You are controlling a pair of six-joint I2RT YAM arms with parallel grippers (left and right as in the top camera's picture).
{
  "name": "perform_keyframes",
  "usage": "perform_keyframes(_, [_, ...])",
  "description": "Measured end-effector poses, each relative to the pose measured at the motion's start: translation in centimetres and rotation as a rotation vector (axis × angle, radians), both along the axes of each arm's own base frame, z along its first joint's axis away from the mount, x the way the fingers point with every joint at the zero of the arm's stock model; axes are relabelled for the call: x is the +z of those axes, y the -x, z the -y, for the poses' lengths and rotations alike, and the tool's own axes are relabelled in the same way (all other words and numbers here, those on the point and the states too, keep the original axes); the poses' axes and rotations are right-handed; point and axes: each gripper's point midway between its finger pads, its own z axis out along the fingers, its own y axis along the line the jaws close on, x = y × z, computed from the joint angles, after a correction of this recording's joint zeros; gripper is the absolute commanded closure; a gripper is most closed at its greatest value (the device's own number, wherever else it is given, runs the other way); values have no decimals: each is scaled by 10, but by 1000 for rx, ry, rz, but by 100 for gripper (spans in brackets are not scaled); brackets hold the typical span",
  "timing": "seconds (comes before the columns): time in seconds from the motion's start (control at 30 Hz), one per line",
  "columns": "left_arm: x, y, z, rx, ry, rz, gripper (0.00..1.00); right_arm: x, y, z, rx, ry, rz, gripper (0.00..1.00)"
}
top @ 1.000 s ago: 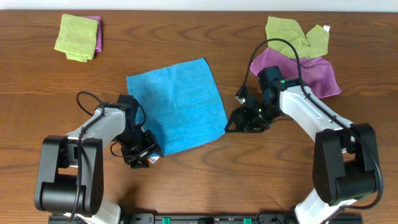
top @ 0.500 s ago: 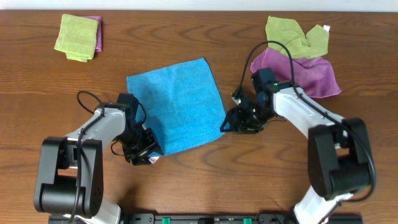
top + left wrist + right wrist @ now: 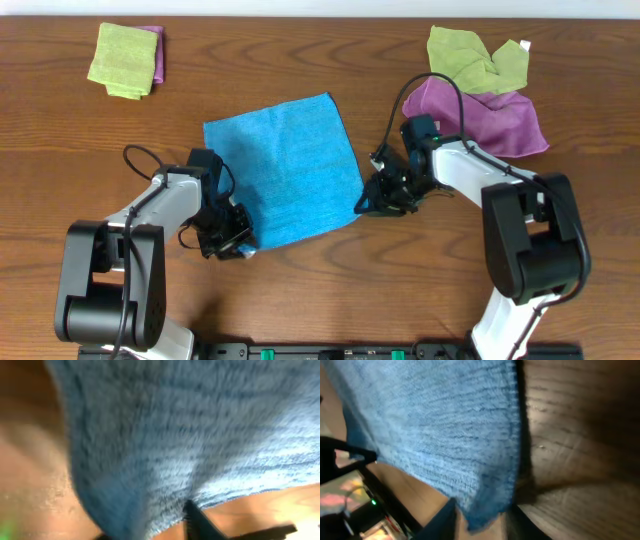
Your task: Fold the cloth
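Right arm has slid in toward the cloth (image 3: 283, 170) over the last second, and my right gripper (image 3: 368, 200) now sits right at its near right corner. My left gripper (image 3: 235, 240) has barely shifted and is down at the near left corner. The cloth itself lies flat and spread in the middle of the table (image 3: 330, 290), between my two arms.

On the right wrist view, the blue corner (image 3: 480, 510) pokes between my two dark fingers (image 3: 445, 520), and they look parted, with nothing clamped yet. On the left wrist view it's all blue pile and one dark finger (image 3: 200, 520) at the bottom. I can't tell whether that side has closed on anything.

To get this right, I reckon both sides need the pinch deep enough to catch the hem, not just the fluff. Then both corners should rise together and travel level to the far edge, so the fold lands square. The purple cloth (image 3: 500, 120) is well clear on my right.
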Motion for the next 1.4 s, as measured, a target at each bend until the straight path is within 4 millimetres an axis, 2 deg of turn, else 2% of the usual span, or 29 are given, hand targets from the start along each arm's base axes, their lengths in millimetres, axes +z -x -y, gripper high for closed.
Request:
perform_keyframes(0.1, [-2, -3, -3, -12, -17, 20, 94, -2, 1, 1, -8, 5, -11, 99])
perform_keyframes(0.37, [-2, -1, -4, -18, -25, 10, 94, 3, 6, 1, -8, 10, -50, 98])
perform_keyframes(0.53, [5, 6, -8, -48, -40, -28, 94, 25, -9, -2, -6, 2, 8, 98])
perform_keyframes(0.63, [18, -11, -7, -67, -41, 13, 94, 46, -24, -8, 0, -13, 93, 98])
perform_keyframes(0.77, [34, -49, -7, -74, -57, 133, 94, 67, -50, -22, 19, -38, 237, 99])
perform_keyframes(0.87, [39, -75, -11, -74, -89, 230, 94, 69, -62, -32, 24, -40, 310, 99])
perform_keyframes(1.0, [40, -99, -17, -64, -133, 324, 94, 74, -81, -45, 29, -36, 424, 99])
perform_keyframes(1.27, [50, -152, -17, -39, -152, 551, 94, 85, -117, -57, -7, -34, 590, 98])
perform_keyframes(1.33, [54, -163, -18, -28, -163, 595, 94, 83, -126, -59, -15, -33, 603, 99])
perform_keyframes(1.4, [53, -166, -23, 1, -189, 596, 94, 79, -137, -63, -18, -29, 604, 98])
